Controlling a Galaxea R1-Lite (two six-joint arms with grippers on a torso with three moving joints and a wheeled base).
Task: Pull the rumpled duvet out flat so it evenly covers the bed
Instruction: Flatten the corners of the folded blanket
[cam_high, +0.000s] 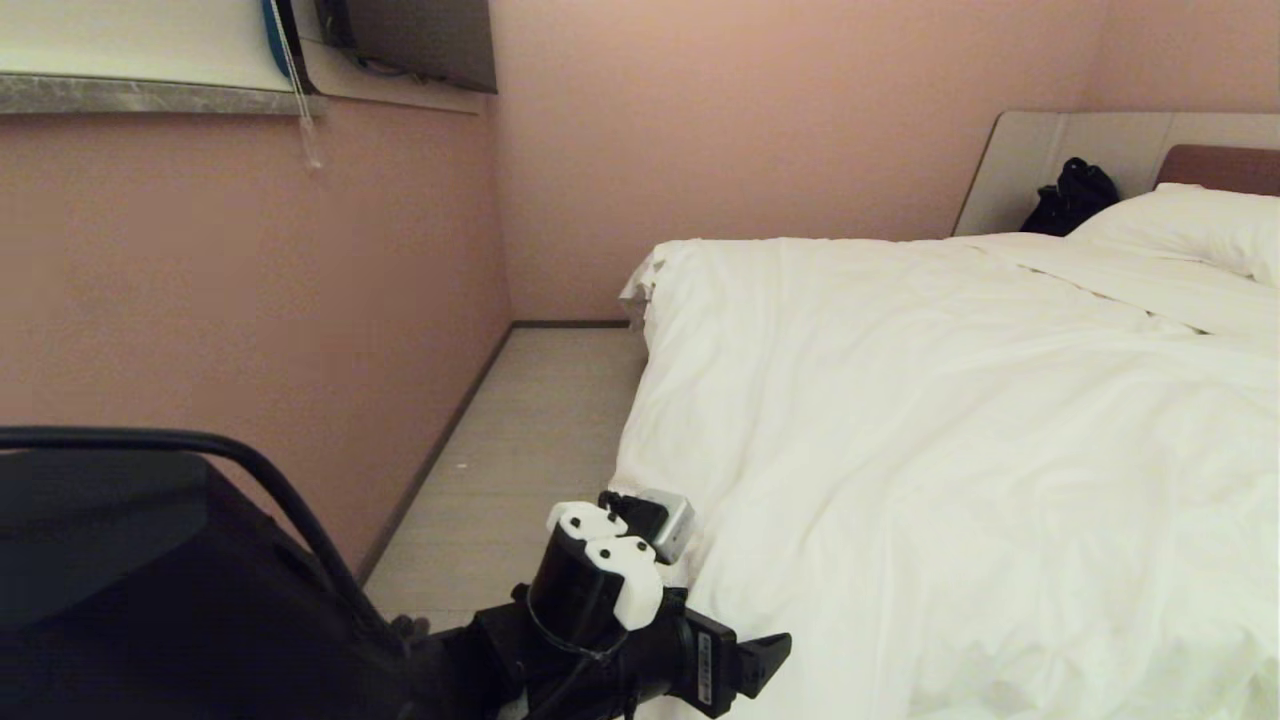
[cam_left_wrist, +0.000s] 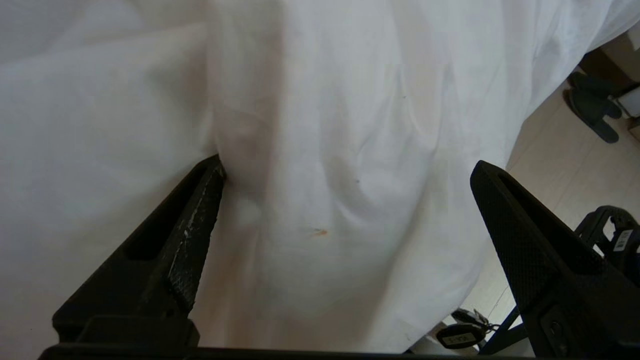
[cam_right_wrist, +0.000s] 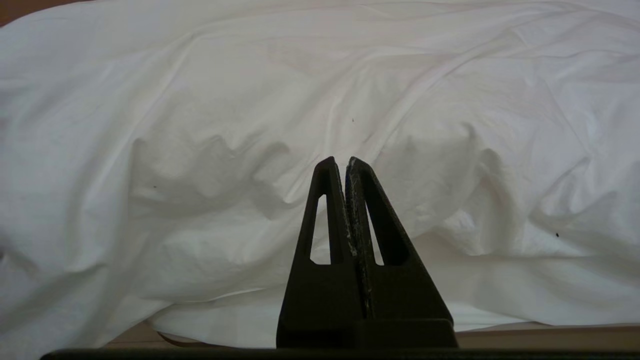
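1. White, wrinkled duvet (cam_high: 950, 430) lies over the bed (cam_high: 1010, 170), its long axis running from the near edge toward the brown headboard (cam_high: 1225, 168); a pillow (cam_high: 1190, 225) sits at that end, a black bag (cam_high: 1075, 195) beside it. Left claw (cam_high: 765, 660) is at the duvet's near corner, by the floor (cam_high: 520, 450).
2. Left wrist: claw (cam_left_wrist: 347, 170) spread wide, released, one finger (cam_left_wrist: 190, 225) touching the hanging fabric (cam_left_wrist: 350, 125).
3. Right wrist: right claw (cam_right_wrist: 340, 165) clenched on nothing, duvet (cam_right_wrist: 200, 125) beyond.

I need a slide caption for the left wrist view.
Open left gripper straddles a fold of the white duvet.
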